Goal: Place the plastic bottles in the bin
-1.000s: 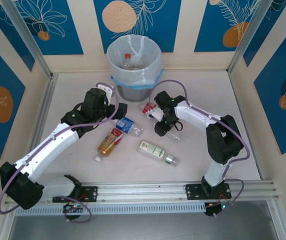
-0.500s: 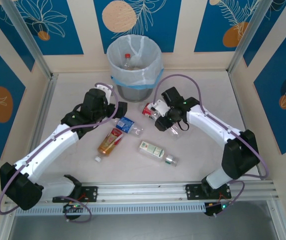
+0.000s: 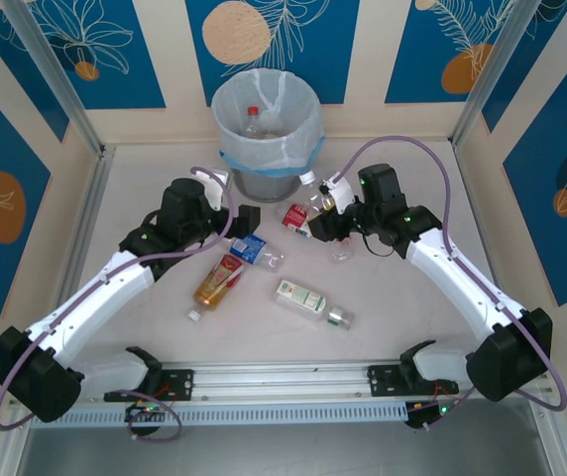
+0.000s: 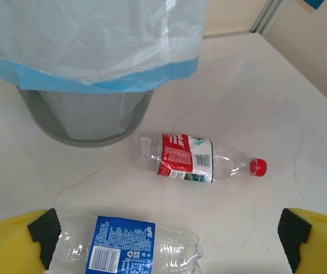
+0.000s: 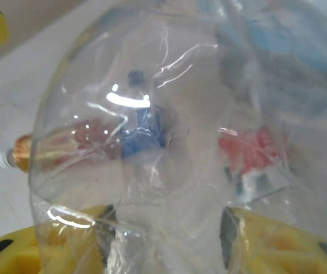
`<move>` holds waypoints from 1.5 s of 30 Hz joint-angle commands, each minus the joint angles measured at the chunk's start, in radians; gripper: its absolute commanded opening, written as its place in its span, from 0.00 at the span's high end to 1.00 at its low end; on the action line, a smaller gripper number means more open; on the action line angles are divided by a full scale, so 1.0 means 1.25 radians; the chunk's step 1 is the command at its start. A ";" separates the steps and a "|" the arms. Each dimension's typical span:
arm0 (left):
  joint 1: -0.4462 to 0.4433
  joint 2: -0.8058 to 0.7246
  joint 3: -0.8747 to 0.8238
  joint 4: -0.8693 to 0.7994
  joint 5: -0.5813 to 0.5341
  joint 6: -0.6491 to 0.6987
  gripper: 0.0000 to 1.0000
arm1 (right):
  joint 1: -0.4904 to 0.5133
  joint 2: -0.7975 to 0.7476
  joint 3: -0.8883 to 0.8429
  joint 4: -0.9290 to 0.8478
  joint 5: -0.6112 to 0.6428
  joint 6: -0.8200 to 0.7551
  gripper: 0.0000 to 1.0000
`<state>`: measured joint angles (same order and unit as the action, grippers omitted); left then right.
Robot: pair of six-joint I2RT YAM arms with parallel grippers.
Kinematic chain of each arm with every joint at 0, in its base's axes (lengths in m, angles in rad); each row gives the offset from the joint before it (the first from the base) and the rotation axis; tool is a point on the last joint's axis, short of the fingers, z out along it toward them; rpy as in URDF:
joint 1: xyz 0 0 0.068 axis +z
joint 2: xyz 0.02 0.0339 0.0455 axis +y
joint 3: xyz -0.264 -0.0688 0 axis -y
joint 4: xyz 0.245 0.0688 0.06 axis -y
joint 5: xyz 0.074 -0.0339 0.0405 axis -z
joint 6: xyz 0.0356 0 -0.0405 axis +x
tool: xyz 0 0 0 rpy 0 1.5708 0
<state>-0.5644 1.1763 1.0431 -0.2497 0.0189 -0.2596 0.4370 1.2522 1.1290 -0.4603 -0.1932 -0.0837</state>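
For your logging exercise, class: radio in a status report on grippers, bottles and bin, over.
Left gripper open, over blue-label bottle. Right gripper shut on clear bottle, raised near bin. Nothing between bottle and bin.

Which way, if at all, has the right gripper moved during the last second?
Yes. In the top view the right gripper, shut on a clear bottle, has moved away from the arm bases and closer to the bin, which stayed in place.

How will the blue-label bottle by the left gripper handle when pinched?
Blue-label bottle looks empty and clear, so probably very light. Its walls are creased, so it will likely cave when squeezed. Lying on its side on the smooth table, it may roll if nudged.
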 commanded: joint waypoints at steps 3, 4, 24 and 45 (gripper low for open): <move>0.012 -0.009 -0.015 0.044 0.092 0.021 0.01 | -0.018 -0.015 0.001 0.140 -0.090 0.083 0.64; 0.011 -0.006 -0.013 0.043 0.093 0.018 0.01 | -0.021 -0.010 0.007 0.153 -0.094 0.092 0.64; 0.022 -0.024 -0.043 -0.016 -0.142 -0.062 0.01 | -0.040 0.297 0.420 0.168 -0.043 0.221 0.65; 0.026 -0.080 -0.083 -0.006 -0.185 -0.100 0.01 | -0.044 0.668 0.907 0.236 -0.026 0.426 0.66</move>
<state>-0.5446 1.0973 0.9508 -0.2546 -0.1875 -0.3653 0.3847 2.0548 2.2047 -0.2321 -0.2523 0.3630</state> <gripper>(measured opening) 0.989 0.503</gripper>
